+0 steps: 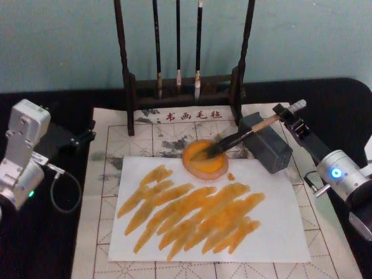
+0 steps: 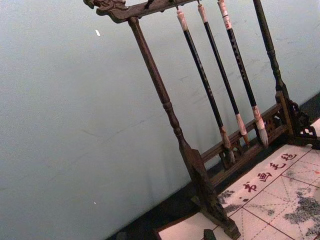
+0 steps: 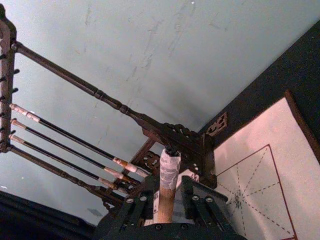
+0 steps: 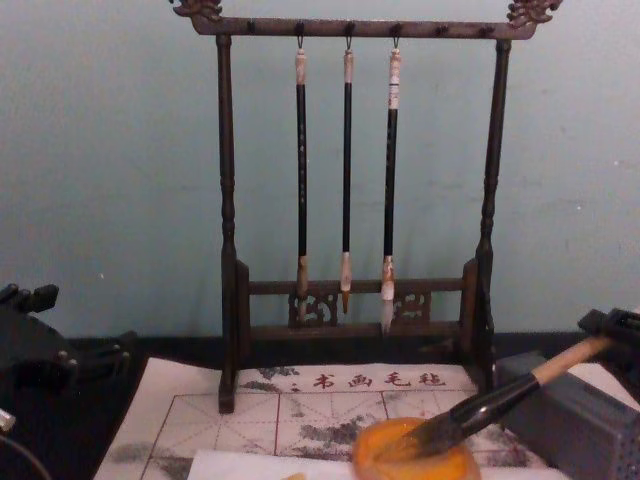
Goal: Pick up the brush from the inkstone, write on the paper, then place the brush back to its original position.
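brush: the brush (image 1: pixel 232 140) lies tilted, its dark bristles down in the orange dish and its tan handle rising back toward the right, resting across the top of the grey block (image 1: pixel 266 142); in the chest view the brush (image 4: pixel 490 402) slants from the dish up to the right edge
inkstone: the inkstone (image 1: pixel 204 159) sits at the far edge of the paper, just left of the grey block, with the bristles in it; in the chest view the inkstone (image 4: pixel 415 455) shows low and centre
paper: the paper (image 1: pixel 273 232) lies flat on the gridded mat (image 1: pixel 99 232), covered across its middle with slanting orange strokes; one small orange spot lies just right of the dish
right pincer: the right pincer (image 1: pixel 286 116) is at the far right, behind the grey block, at the whitish end of the handle; in the right wrist view the right pincer (image 3: pixel 167 202) has its fingers (image 3: pixel 141 205) opening on either side of the tan handle, the brush (image 3: pixel 167 190) standing up between them
left pincer: the left arm (image 1: pixel 20 154) rests at the left edge of the black counter (image 1: pixel 343 99), off the mat; its pincer is apart
rack: a dark wooden rack (image 1: pixel 129 87) stands behind the mat with three slim brushes (image 4: pixel 346 180) hanging from its top bar; it also shows in the left wrist view (image 2: pixel 165 107)
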`<state>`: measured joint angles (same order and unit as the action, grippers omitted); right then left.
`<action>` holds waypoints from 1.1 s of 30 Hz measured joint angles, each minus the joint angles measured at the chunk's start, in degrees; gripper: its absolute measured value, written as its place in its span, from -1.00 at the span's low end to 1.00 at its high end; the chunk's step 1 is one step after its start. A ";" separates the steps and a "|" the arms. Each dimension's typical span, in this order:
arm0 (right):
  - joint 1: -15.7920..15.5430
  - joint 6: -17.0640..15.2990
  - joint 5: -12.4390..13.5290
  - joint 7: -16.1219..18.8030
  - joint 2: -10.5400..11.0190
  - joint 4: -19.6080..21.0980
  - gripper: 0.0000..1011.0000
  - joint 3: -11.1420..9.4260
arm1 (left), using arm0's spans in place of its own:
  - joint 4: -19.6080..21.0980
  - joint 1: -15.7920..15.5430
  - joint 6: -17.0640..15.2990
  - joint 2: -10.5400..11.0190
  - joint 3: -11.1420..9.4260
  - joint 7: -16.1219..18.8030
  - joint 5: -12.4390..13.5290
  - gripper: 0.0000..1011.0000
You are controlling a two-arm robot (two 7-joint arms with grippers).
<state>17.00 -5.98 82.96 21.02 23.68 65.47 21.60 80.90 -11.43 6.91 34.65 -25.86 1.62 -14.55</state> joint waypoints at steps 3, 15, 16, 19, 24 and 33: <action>0.00 0.00 0.00 0.01 0.00 0.00 -0.20 0.00 | 0.00 0.00 0.00 0.00 0.00 0.00 0.00 0.98; 0.01 -0.01 0.00 0.06 -0.01 0.01 0.57 -0.01 | 0.00 0.00 0.00 0.00 0.00 0.00 0.00 0.98; 0.01 -0.01 0.00 0.06 -0.01 0.01 0.67 -0.01 | 0.00 0.00 0.00 0.00 0.00 0.00 0.00 0.98; 0.01 -0.01 0.00 0.06 -0.01 0.01 0.80 -0.01 | 0.00 0.00 0.00 0.00 0.00 0.00 0.00 0.98; 0.01 -0.01 0.00 0.06 -0.01 0.00 0.98 0.00 | 0.00 0.00 0.00 0.00 0.00 0.00 0.00 0.98; -0.16 0.31 -0.18 0.07 0.14 0.40 0.98 -0.02 | 0.00 0.00 0.00 0.00 0.00 0.00 0.00 0.98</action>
<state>16.84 -5.68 82.79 21.10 23.82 65.87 21.58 80.90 -11.43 6.91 34.65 -25.86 1.62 -14.55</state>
